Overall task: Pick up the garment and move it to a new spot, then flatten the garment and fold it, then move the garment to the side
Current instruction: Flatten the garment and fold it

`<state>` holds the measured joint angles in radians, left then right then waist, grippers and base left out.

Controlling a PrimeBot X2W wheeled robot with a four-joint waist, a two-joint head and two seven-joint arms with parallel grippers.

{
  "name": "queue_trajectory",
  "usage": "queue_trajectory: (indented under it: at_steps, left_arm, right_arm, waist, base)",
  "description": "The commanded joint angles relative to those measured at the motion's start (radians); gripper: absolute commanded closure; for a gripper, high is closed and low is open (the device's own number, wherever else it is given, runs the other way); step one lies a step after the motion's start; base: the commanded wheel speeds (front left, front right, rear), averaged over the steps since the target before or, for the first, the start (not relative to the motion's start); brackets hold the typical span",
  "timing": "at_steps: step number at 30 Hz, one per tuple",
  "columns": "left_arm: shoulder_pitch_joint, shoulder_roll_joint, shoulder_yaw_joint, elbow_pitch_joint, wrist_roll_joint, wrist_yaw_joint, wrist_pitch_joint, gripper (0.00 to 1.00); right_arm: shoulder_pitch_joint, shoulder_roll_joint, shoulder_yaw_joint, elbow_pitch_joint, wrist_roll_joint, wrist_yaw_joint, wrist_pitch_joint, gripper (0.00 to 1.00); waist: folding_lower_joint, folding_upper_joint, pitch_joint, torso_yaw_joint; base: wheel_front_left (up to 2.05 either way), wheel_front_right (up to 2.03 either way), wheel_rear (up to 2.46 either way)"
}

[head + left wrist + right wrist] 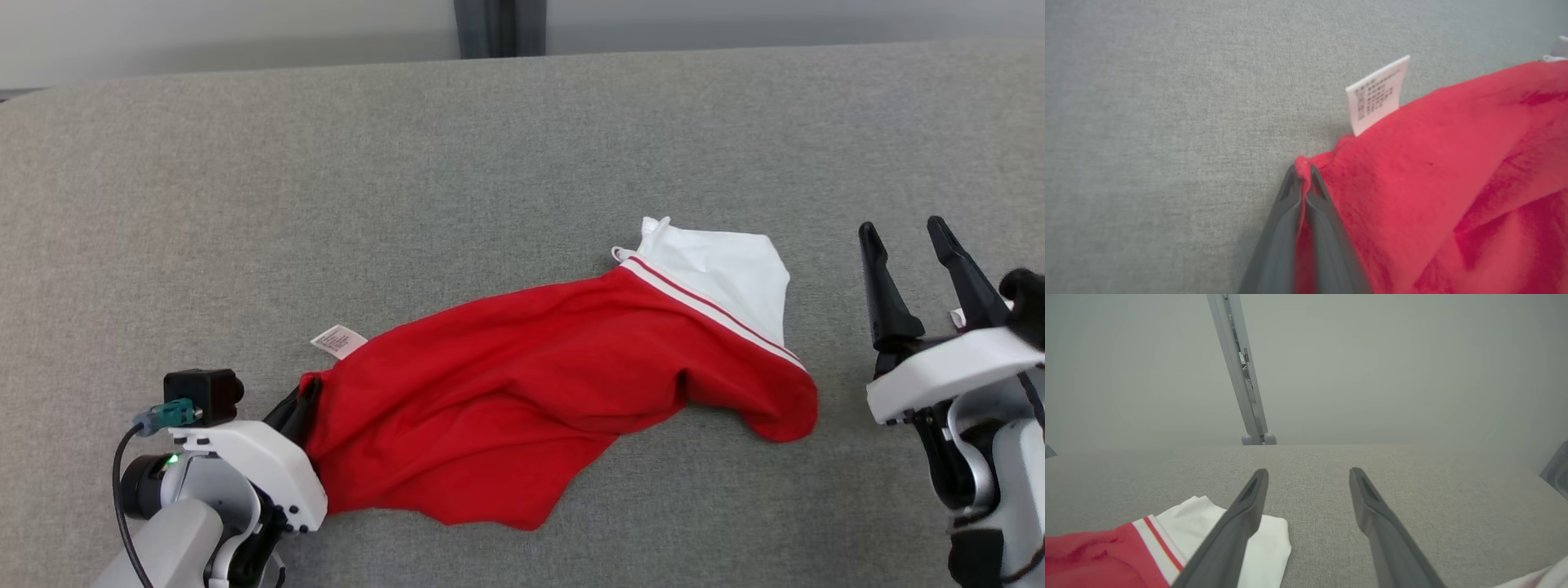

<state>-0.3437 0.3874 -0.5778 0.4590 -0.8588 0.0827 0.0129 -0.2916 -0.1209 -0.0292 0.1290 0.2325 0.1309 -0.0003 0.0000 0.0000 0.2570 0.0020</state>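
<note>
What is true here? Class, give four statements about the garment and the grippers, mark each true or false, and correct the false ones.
1. The left gripper is shut on the red garment. True.
2. The right gripper holds the garment. False: it is open, holding nothing.
3. A white label sticks out near the left gripper. True.
4. The garment lies neatly folded. False: it lies rumpled and unfolded.
</note>
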Motion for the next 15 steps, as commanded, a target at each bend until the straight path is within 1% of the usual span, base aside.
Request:
queue_trajectory:
  at_steps: [1,3,7,8,13,15]
  left_arm:
    - [-0.025,0.005,-0.003,-0.012,0.011,0.008,0.004,1.00]
    - [-0.041,0.003,-0.009,-0.026,0.020,0.007,0.009,1.00]
    - [-0.069,-0.001,-0.020,-0.048,0.036,0.005,0.009,1.00]
    - [-0.069,-0.001,-0.020,-0.048,0.036,0.005,0.009,1.00]
    - [-0.092,-0.005,-0.028,-0.066,0.047,0.007,0.000,1.00]
    - [-0.097,-0.004,-0.028,-0.071,0.051,0.009,-0.003,1.00]
  right_arm:
    - [-0.055,-0.025,0.022,0.056,0.028,0.000,0.012,0.00]
    - [-0.106,-0.057,0.052,0.130,0.044,0.000,0.026,0.00]
    - [-0.197,-0.098,0.129,0.273,0.087,-0.001,0.063,0.00]
    - [-0.197,-0.098,0.129,0.273,0.087,-0.001,0.063,0.00]
    - [-0.266,-0.132,0.219,0.416,0.133,0.000,0.098,0.00]
    - [-0.286,-0.139,0.251,0.452,0.157,0.000,0.106,0.00]
  waist:
    - [0.0000,0.0000,0.032,0.027]
    - [0.0000,0.0000,0.051,0.043]
    - [0.0000,0.0000,0.082,0.071]
    - [0.0000,0.0000,0.082,0.071]
    - [0.0000,0.0000,0.104,0.093]
    - [0.0000,0.0000,0.109,0.097]
  base:
    - [0.00,0.00,0.00]
    - [0.00,0.00,0.00]
    - [0.00,0.00,0.00]
    - [0.00,0.00,0.00]
    - [0.00,0.00,0.00]
    - [0.00,0.00,0.00]
